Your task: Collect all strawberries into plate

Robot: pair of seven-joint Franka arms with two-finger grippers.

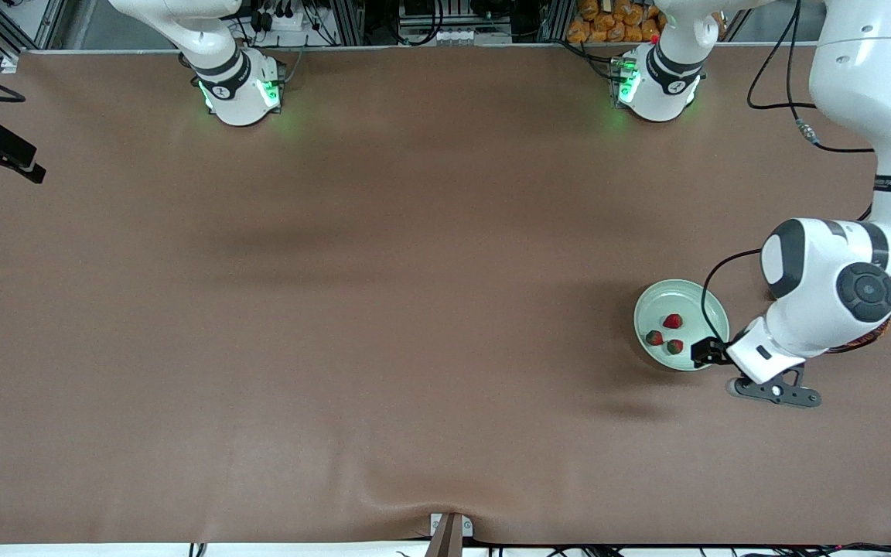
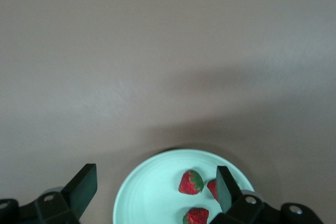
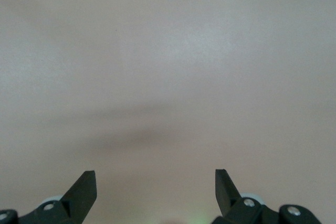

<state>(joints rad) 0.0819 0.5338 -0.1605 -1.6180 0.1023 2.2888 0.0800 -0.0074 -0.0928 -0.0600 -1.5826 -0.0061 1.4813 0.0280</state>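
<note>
**Three strawberries on plate; both grippers empty**

Front view, lower right of frame: pale green plate [image 1: 681,325] sits on the brown table [image 1: 337,309] toward the left arm's end. Three strawberries [image 1: 672,321] lie on it, close together, none touching the rim.

Left gripper [image 1: 707,353] hangs over the plate's edge, at that rim's lower right in the frame. Its fingers are mostly hidden there by the wrist housing. Left wrist view, bottom of frame: fingers [image 2: 84,186] spread wide, nothing between them. Plate cut off by the bottom edge; one berry partly hidden by a fingertip.

Right gripper [image 3: 155,187]: seen in front view at the far left edge, below the arm's base at upper left. Right wrist view: fingers apart, empty, over bare table. Arm waits.
</note>
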